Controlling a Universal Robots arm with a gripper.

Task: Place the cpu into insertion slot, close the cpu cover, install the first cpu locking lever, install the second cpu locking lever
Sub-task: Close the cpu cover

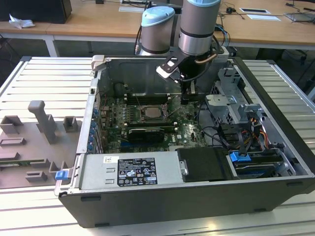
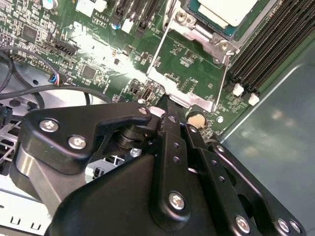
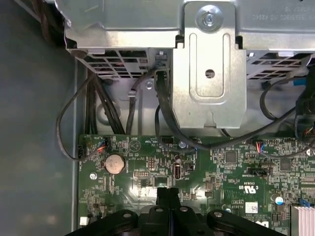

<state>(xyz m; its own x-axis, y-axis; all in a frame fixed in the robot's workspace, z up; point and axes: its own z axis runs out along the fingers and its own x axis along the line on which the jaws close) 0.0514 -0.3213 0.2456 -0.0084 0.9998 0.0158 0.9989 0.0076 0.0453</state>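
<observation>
Looking into an open computer case (image 1: pixel 147 196) on a ribbed metal table (image 1: pixel 29 73). In the exterior view, can see the cpu (image 1: pixel 150 112) lying flat in the insertion slot (image 1: pixel 142 118), near the middle of the green board (image 1: pixel 189 132). Can find the gripper (image 1: pixel 187 98) at about 3 o'clock from the slot, just beside it, hanging down from the arm at 12 o'clock. Can spot grey blocks (image 1: pixel 44 123) at 9 o'clock from the case. In the second wrist view, can see the pale cpu (image 2: pixel 224 10) sitting inside the shiny insertion slot (image 2: pixel 197 30). Can see the cpu cover (image 2: pixel 187 97) swung back off the cpu, with green board showing through its cut-out middle. Can see the gripper (image 2: pixel 166 101) clenched, both fingers pressed tight together, right at the cover's far edge. Can't tell about touching or pinching that edge. In the first wrist view, can see the gripper (image 3: pixel 167 191) squeezed tight over the board, near a round coin battery (image 3: pixel 114 163) and looping black cables (image 3: pixel 74 123).
</observation>
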